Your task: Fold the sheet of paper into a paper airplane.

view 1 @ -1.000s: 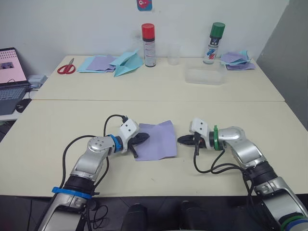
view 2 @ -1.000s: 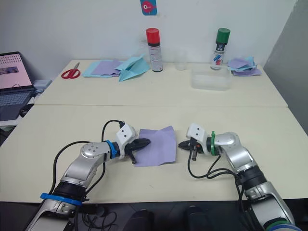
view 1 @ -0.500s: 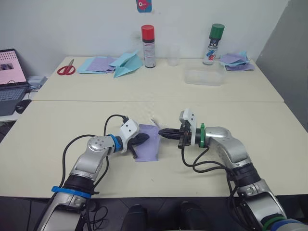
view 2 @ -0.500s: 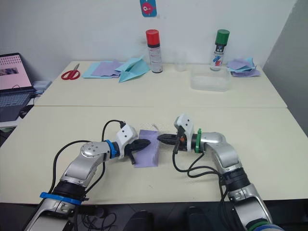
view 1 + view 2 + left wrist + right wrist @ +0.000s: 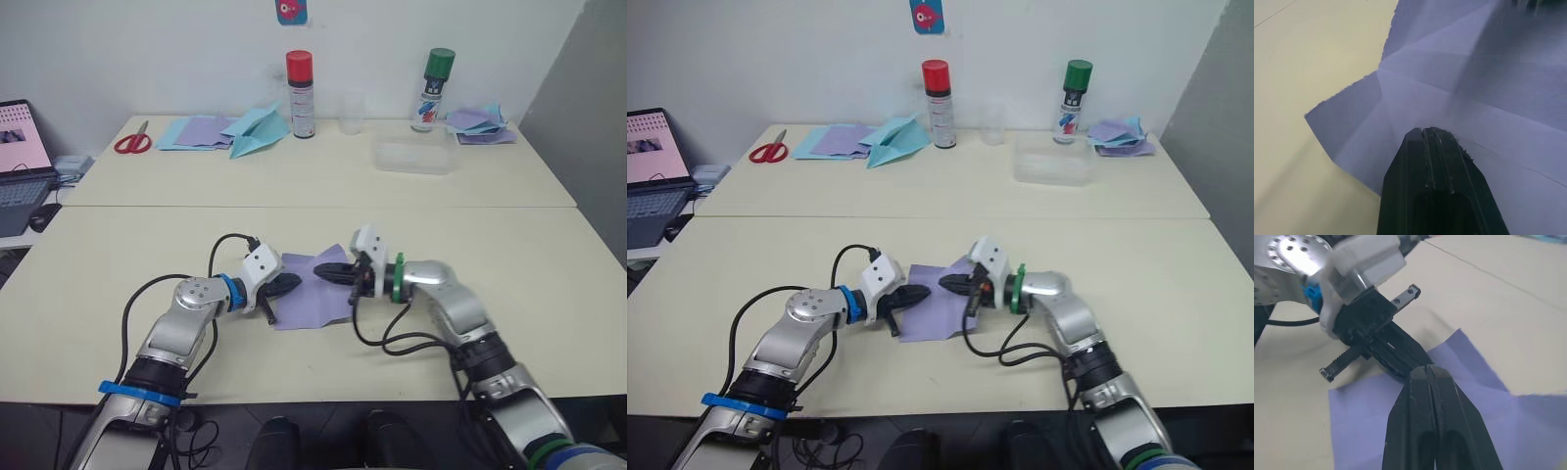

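Note:
The sheet of paper (image 5: 312, 300) is lavender-purple with crease lines and lies on the near table between my two arms. My left gripper (image 5: 290, 283) is shut, and its fingertips (image 5: 1425, 133) rest on the sheet's left part. From the right, my right gripper (image 5: 321, 270) reaches over the sheet. It is shut too, and its tip (image 5: 1425, 370) hangs just short of the left gripper (image 5: 1386, 340). Neither gripper pinches the paper. No paper airplane shape shows; the sheet lies spread out.
On the far table stand a red-capped spray can (image 5: 300, 93), a green-capped can (image 5: 437, 88), a clear cup (image 5: 352, 113) and a clear plastic box (image 5: 414, 155). A light blue paper plane (image 5: 257, 132), paper piles (image 5: 201, 129) and scissors (image 5: 130, 140) are also there, and a laptop (image 5: 20, 157) is to the left of the tables.
My right gripper has moved left, from beside the sheet to over it. The sheet looked narrower half a second ago and lies wider again. The left gripper stayed put.

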You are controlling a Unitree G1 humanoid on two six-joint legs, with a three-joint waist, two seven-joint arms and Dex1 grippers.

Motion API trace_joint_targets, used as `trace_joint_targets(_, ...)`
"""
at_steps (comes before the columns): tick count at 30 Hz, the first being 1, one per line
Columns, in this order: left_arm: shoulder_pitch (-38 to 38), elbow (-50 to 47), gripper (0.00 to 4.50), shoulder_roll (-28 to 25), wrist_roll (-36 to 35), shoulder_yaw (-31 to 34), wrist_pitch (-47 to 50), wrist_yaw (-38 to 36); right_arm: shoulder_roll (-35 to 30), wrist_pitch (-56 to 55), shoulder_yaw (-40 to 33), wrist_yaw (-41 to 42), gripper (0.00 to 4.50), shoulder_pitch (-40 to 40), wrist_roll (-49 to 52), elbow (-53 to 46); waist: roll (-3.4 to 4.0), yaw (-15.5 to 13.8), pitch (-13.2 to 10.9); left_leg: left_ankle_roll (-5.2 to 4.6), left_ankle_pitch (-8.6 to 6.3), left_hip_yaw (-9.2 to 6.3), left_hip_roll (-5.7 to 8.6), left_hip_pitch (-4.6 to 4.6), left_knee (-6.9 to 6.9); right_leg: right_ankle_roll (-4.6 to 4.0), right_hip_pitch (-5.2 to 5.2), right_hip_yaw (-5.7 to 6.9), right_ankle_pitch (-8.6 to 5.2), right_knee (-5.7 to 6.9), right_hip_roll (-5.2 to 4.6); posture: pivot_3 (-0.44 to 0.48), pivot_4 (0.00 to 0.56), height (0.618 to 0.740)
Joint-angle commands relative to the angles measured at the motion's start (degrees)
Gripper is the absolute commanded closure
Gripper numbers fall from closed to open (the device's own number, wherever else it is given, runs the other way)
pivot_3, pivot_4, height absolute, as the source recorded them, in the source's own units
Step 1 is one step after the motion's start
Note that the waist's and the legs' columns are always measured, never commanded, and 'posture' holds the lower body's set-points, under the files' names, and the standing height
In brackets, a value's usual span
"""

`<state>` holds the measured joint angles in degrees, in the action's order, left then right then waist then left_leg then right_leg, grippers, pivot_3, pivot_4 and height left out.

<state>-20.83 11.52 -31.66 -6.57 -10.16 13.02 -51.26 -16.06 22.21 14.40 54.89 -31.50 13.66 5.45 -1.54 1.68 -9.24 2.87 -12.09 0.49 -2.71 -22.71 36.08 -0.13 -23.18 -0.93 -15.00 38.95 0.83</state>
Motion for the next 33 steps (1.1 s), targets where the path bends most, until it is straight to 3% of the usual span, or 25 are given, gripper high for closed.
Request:
trace_joint_targets(1,2.6,2.8,4.50,-1.2,2.3,-1.8,2.7,-0.6,-3.6,2.7,-2.3,3.3,4.47,0.3,3.8,-6.6,0.01,0.0,0.0,0.00,0.00,-0.01,-0.01,0.01,0.00,0.00,0.00,0.01,0.00,0.01,0.01,0.000,0.150,0.740)
trace_joint_targets(7,2.8,2.6,4.50,-1.3,2.4,-1.8,2.5,-0.7,-9.5,-1.4,-0.1,2.1,4.47,0.4,-2.8,-2.1,0.01,0.2,0.0,0.00,0.00,-0.03,-0.04,0.13,-0.07,-0.06,0.02,0.01,-0.03,0.06,0.06,0.000,0.150,0.740)
trace_joint_targets(11,2.7,2.6,4.50,-1.3,2.6,-2.0,2.3,-0.9,-8.9,-2.9,1.8,-0.2,4.47,0.5,-6.6,2.4,0.01,0.2,0.0,0.00,0.00,0.00,-0.04,0.11,-0.08,-0.07,0.00,-0.02,-0.04,0.05,0.07,0.000,0.150,0.740)
trace_joint_targets(18,2.4,2.7,4.50,-1.4,2.8,-2.2,2.2,-1.2,-4.1,-6.3,4.1,-1.3,4.47,0.8,-8.7,7.4,0.02,0.2,0.0,0.00,0.00,0.02,-0.04,0.11,-0.09,-0.07,-0.01,-0.03,-0.04,0.04,0.07,0.000,0.150,0.740)
trace_joint_targets(25,3.1,1.9,4.50,-1.4,2.7,-2.2,2.4,-1.1,3.3,-4.2,1.8,-2.4,4.47,0.3,-3.1,5.0,0.02,0.2,0.0,0.00,0.00,0.01,-0.06,0.11,-0.09,-0.07,0.00,-0.03,-0.04,0.04,0.07,0.000,0.150,0.740)
trace_joint_targets(33,4.0,0.9,4.50,-1.6,2.6,-1.9,3.0,-0.7,8.6,-7.1,3.9,-4.3,4.47,-1.7,-6.2,10.6,0.02,0.2,0.0,0.00,-0.01,0.05,-0.06,0.11,-0.10,-0.07,0.00,-0.05,-0.04,0.01,0.06,0.000,0.150,0.740)
